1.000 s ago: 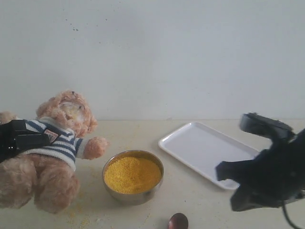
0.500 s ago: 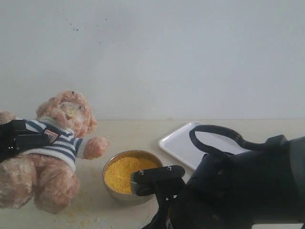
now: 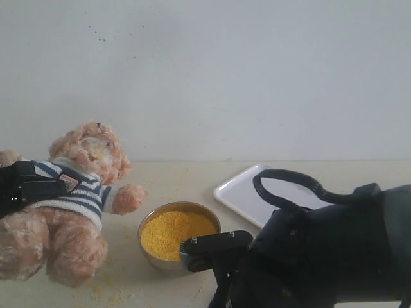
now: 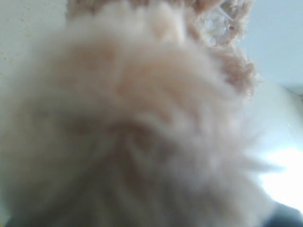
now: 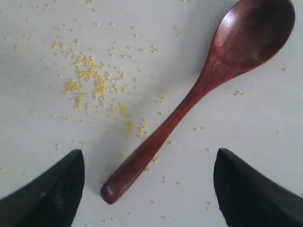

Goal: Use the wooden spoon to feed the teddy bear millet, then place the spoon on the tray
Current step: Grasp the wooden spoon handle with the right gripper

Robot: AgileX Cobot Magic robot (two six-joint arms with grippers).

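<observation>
In the exterior view the teddy bear point(image 3: 70, 212) leaned at the left with the left end effector point(image 3: 26, 186) against its striped side; whether it was clamped there could not be told. A steel bowl point(image 3: 157, 260) beside the bear held a full mound of millet point(image 3: 178, 232). The tray point(image 3: 241, 192) behind it showed bare, partly hidden by the right arm point(image 3: 321, 256), which also hid the spoon.

The left wrist view gave only blurred fur of the bear point(image 4: 128, 123), soft and yielding.

In the right wrist view the wooden spoon point(image 5: 189, 99) lay flat and empty on the counter point(image 5: 265, 142) among spilled grains point(image 5: 92, 80). The right end effector point(image 5: 147, 152) stood wide apart, astride the handle's end, touching nothing. The spoon looked light, stiff and smooth, likely best pinched at mid-handle.
</observation>
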